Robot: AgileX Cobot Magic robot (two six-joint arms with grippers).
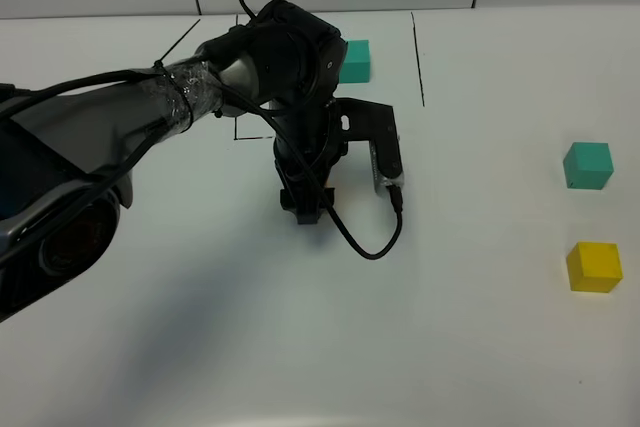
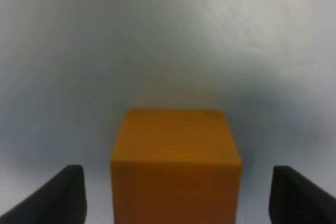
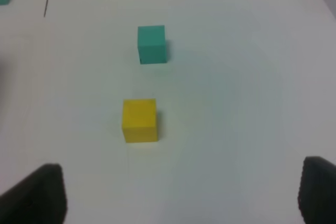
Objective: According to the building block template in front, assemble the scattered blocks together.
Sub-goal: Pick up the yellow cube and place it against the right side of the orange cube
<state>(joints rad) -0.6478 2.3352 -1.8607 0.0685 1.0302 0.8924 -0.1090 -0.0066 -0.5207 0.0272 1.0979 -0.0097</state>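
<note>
My left gripper (image 1: 308, 209) points down at the middle of the table, under the black wrist. In the left wrist view it (image 2: 176, 203) is open, with the scattered orange cube (image 2: 176, 166) between its fingers and a gap on each side. The scattered teal cube (image 1: 587, 165) and yellow cube (image 1: 594, 267) sit apart at the right; they also show in the right wrist view, teal (image 3: 152, 44) and yellow (image 3: 139, 120). My right gripper (image 3: 181, 198) is open and empty, short of the yellow cube. Of the template only the teal end cube (image 1: 354, 60) shows; my left arm hides the rest.
A corner of the thin black outline (image 1: 240, 134) shows left of my left arm. A black line (image 1: 418, 57) runs on the table to the right of the template. A black cable (image 1: 370, 247) loops from the left wrist. The white table (image 1: 470, 347) stretches in front.
</note>
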